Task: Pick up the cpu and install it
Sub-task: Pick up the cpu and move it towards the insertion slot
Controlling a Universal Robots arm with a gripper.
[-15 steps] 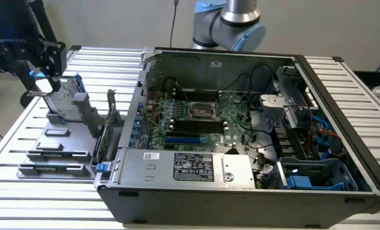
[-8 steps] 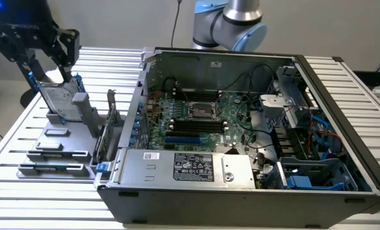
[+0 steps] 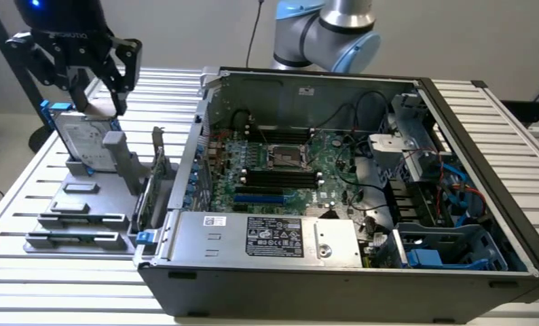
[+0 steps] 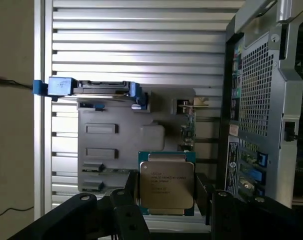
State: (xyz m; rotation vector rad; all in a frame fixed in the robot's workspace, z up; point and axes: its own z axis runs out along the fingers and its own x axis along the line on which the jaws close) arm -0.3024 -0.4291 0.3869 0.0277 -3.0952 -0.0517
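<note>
Noted cpu (image 4: 166,186) gripped between the jaws, which are set wide, with a dark finger (image 4: 127,210) pressed against each of two opposite edges. Silver-grey lid with printed lettering turned toward the wrist camera, green board edge showing round it. Cpu carried in the air over the grey holder plate (image 4: 122,142), not resting on it.

In the exterior view, jaws hanging above that plate at the exterior view's left, just over the top of the hard drive (image 3: 81,141), which stands upright in its blue frame. Plate lying on the slatted tabletop (image 3: 25,272) beside the open computer case (image 3: 451,122). Green expansion card (image 3: 157,185) standing on edge between plate and case.

Inside the case: motherboard (image 3: 292,180) lying flat, its square socket (image 3: 285,157) well apart from the cpu. Labelled power supply (image 3: 269,238) along the near wall. Arm's blue-capped joint (image 3: 328,30) behind the case.
</note>
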